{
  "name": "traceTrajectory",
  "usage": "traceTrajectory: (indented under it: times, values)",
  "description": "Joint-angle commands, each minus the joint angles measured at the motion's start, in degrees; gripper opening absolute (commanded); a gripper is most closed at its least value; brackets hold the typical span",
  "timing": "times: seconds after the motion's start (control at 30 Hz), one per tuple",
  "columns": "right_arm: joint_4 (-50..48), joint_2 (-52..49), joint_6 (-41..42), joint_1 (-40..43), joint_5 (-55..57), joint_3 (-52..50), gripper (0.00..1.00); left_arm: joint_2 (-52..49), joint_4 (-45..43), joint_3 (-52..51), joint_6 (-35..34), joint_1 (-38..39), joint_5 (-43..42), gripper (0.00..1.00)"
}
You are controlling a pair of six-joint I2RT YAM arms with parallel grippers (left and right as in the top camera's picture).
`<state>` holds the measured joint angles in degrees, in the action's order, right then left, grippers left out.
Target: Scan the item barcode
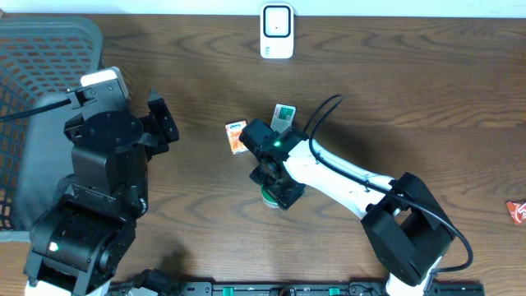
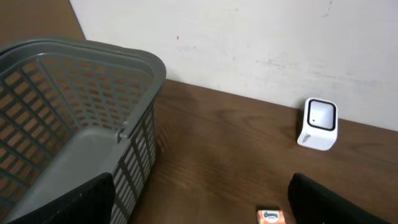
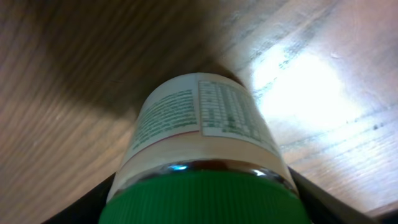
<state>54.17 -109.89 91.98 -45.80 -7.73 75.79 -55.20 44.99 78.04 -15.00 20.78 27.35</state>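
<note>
A white bottle (image 3: 199,124) with a green ribbed cap and a printed label stands on the wooden table. My right gripper (image 3: 202,205) has a black finger (image 3: 87,208) pressed against each side of it near the cap. From overhead only a sliver of green cap (image 1: 269,198) shows under the right gripper (image 1: 275,185). The white barcode scanner (image 1: 277,31) stands at the table's far edge and also shows in the left wrist view (image 2: 318,123). My left gripper (image 1: 160,123) hangs open and empty (image 2: 199,205) beside the basket.
A grey plastic basket (image 1: 33,74) fills the left side, its rim (image 2: 74,56) close to the left gripper. A small orange packet (image 1: 237,136) and a green-white packet (image 1: 283,117) lie just beyond the right gripper. A red item (image 1: 517,211) sits at the right edge.
</note>
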Motion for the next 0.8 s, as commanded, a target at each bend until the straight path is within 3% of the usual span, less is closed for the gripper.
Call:
traceTrajectory:
  times: [0.0, 0.1, 0.2, 0.4, 0.5, 0.63, 0.77]
  values:
    - [0.0, 0.2, -1.3, 0.3, 0.7, -0.7, 0.61, 0.2, 0.0, -0.6, -0.3, -0.1, 0.5, 0.89]
    - [-0.7, 0.2, -7.1, 0.3, -0.1, -0.6, 0.58, 0.2, 0.0, -0.6, -0.3, -0.1, 0.5, 0.89]
    - [-1.4, 0.2, -18.0, 0.3, -0.3, -0.6, 0.56, 0.2, 0.0, -0.6, -0.3, -0.1, 0.5, 0.89]
    - [-2.1, 0.3, -53.0, 2.0, -3.0, 0.0, 0.56, 0.2, 0.0, -0.6, -0.3, -0.1, 0.6, 0.89]
    - [-0.7, 0.3, -70.0, 3.1, -8.1, 0.4, 0.66, 0.2, 0.0, -0.6, -0.3, -0.1, 0.5, 0.89]
    - [2.3, 0.3, -80.6, 3.8, -6.3, 0.4, 0.7, 0.2, 0.0, -0.6, -0.3, -0.1, 0.5, 0.89]
    - [3.8, 0.3, -82.2, 3.8, 1.2, 0.4, 0.69, 0.2, 0.0, -0.6, -0.3, -0.1, 0.5, 0.89]
